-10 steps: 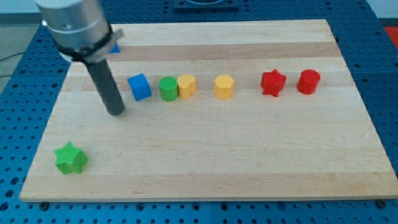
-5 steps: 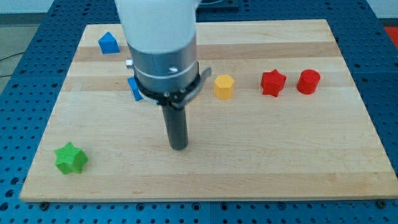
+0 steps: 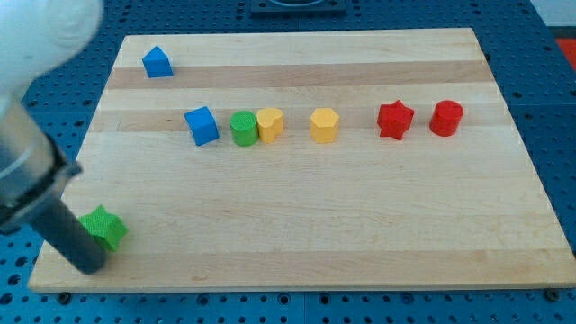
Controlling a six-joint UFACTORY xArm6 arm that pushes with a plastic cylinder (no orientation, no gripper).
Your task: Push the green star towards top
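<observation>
The green star [image 3: 107, 227] lies near the board's bottom left corner. My tip [image 3: 90, 265] is at the view's bottom left, just below and left of the star, and the rod covers the star's left edge. I cannot tell if the tip touches the star. The arm's body fills the view's upper left.
A row across the board's middle holds a blue cube [image 3: 202, 125], a green cylinder [image 3: 243, 128] touching a yellow block [image 3: 269, 123], a yellow hexagon [image 3: 324, 125], a red star [image 3: 394, 120] and a red cylinder [image 3: 445, 118]. A blue house-shaped block [image 3: 157, 62] sits top left. The board's bottom edge [image 3: 297, 286] is close below the tip.
My tip swung from the left of the blue cube to the board's middle, then down left to the green star's lower left side. The blocks have not moved.
</observation>
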